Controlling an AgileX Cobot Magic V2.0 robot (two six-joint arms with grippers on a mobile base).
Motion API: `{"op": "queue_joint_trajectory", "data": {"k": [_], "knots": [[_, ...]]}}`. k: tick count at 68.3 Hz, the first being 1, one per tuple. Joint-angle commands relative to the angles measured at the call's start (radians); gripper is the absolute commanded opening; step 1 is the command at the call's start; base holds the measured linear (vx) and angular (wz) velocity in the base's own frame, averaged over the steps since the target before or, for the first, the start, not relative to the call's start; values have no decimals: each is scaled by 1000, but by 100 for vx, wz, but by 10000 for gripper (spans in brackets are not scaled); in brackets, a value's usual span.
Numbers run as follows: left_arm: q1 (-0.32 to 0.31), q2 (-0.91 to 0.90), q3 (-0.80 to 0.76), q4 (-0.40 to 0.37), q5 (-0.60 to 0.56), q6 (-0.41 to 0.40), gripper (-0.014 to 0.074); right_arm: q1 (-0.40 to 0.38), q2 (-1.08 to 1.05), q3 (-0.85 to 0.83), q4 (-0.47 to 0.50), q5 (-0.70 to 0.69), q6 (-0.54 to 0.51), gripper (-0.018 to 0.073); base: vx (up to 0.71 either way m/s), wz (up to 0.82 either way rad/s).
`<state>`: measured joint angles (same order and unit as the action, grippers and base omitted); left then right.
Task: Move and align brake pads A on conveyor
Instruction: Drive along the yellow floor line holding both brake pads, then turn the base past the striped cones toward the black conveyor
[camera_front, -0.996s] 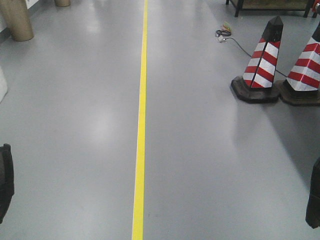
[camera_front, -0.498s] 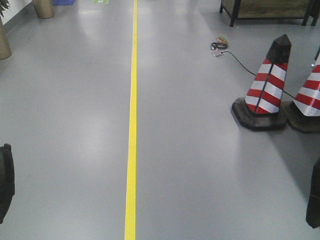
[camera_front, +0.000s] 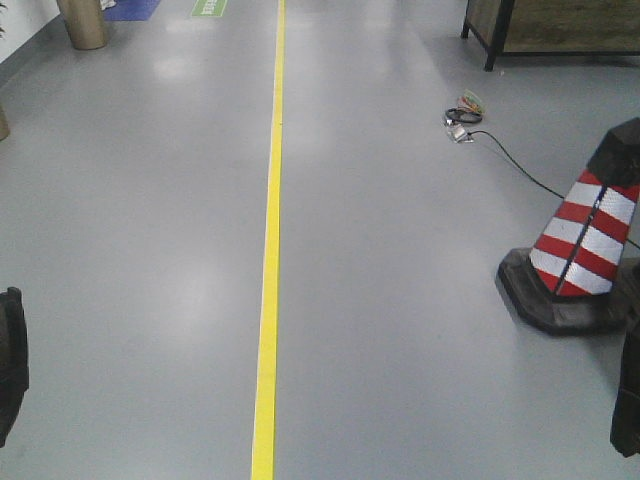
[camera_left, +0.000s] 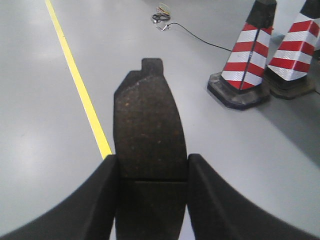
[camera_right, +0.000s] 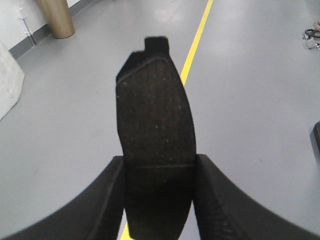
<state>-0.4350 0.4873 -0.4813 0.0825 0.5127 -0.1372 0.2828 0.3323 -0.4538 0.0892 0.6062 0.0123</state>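
The left gripper (camera_left: 150, 200) has its fingers (camera_left: 95, 200) clamped on a brake pad (camera_left: 149, 130). The right gripper (camera_right: 159, 205) squeezes another brake pad (camera_right: 156, 120) above the grey floor (camera_front: 400, 300).

Grey glossy floor (camera_front: 400, 300), split by a yellow line (camera_front: 268, 300) running straight away from the camera. Right of the line: a red-and-white striped cone (camera_front: 585, 240) on a black base, with a second cone (camera_left: 295, 45) just beside it in the left wrist view. Farther off, a black cable (camera_front: 520, 165) trailing to a small coil (camera_front: 462, 116). Dark-framed furniture (camera_front: 550, 25) top right. Tan cylinder (camera_front: 82, 22) top left.
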Motion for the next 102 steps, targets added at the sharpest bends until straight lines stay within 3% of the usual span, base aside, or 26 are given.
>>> {"op": "queue_joint_trajectory", "data": {"k": [1,66,102], "knots": [[-4,5,-28,1,-96,-1,-6,-3,9,-29,2,-97,-12,-4,67,-3],[-4,6,-28,1,-95,-1,-6,-3,9,-29,2,-97,-12,-4,56,-4],[-4,6,-28,1,-91,-1,-6,-3,9,-29,2,-97,-12,-4,31,-72]]}}
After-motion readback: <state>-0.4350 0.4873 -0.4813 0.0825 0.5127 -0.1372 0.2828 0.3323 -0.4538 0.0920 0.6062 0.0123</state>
